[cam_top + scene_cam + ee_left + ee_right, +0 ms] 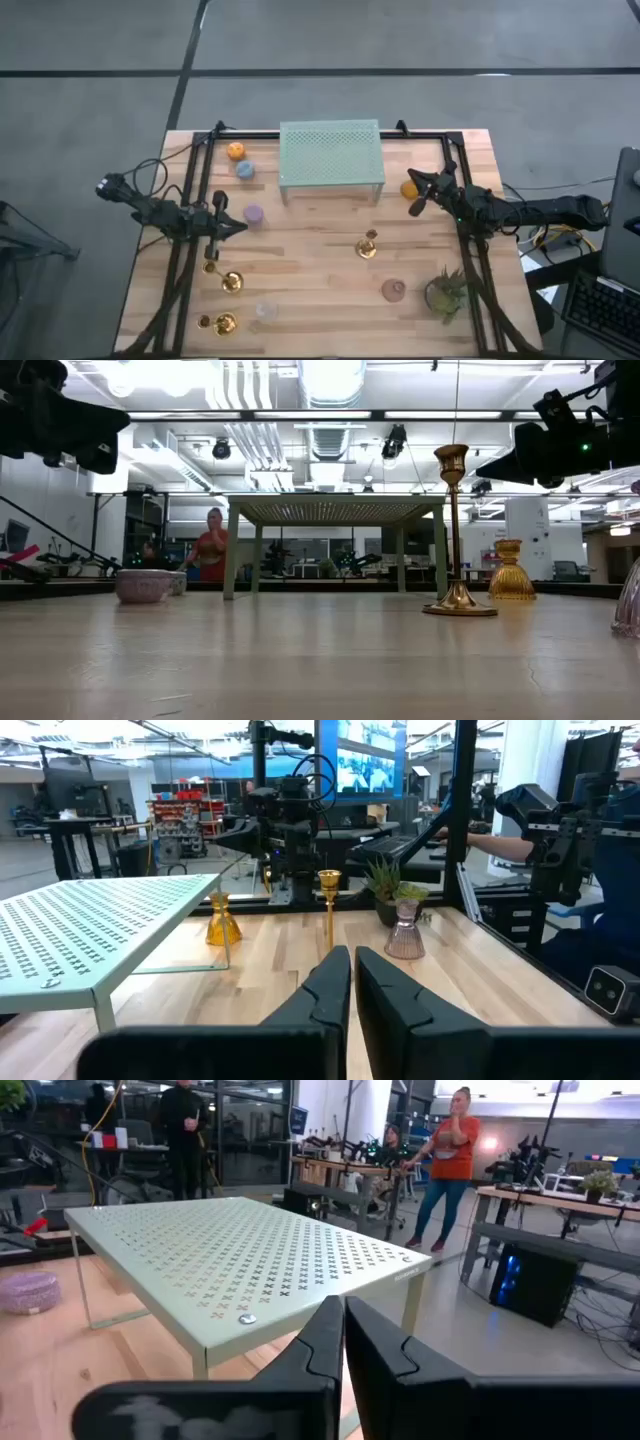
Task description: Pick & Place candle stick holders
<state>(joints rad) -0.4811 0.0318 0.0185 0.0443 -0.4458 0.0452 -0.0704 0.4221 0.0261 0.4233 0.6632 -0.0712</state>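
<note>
Two grippers are held above the table with nothing between their fingers; the left gripper (238, 226) is seen with its fingers pressed narrow together at the left side of the table, and the right gripper (415, 207) is likewise closed and empty near the right end of the pale green mesh rack (331, 150); the candle stick holders are found scattered over the wood rather than gathered in one place. Nearest the left gripper, the purple cup (254, 214) lies just beside its fingertips, toward the rack; two gold stemmed holders (231, 283) stand further along the left edge toward the near side, with a clear cup (266, 311) between them and the table's middle; an orange cup (235, 151) and a blue cup (244, 169) sit beside the rack's left end. Nearest the right gripper, the amber holder (409, 189) is set just beside its fingertips, on the rack side; its flared body stands upright, as does the tall gold stemmed holder (368, 246) in the middle of the table, well apart from both arms; a pink cup (393, 290) rests near the potted plant (447, 292). It is judged that the amber holder falls to the right arm and the purple cup to the left, the fingers needing to be spread before either is approached from above.
</note>
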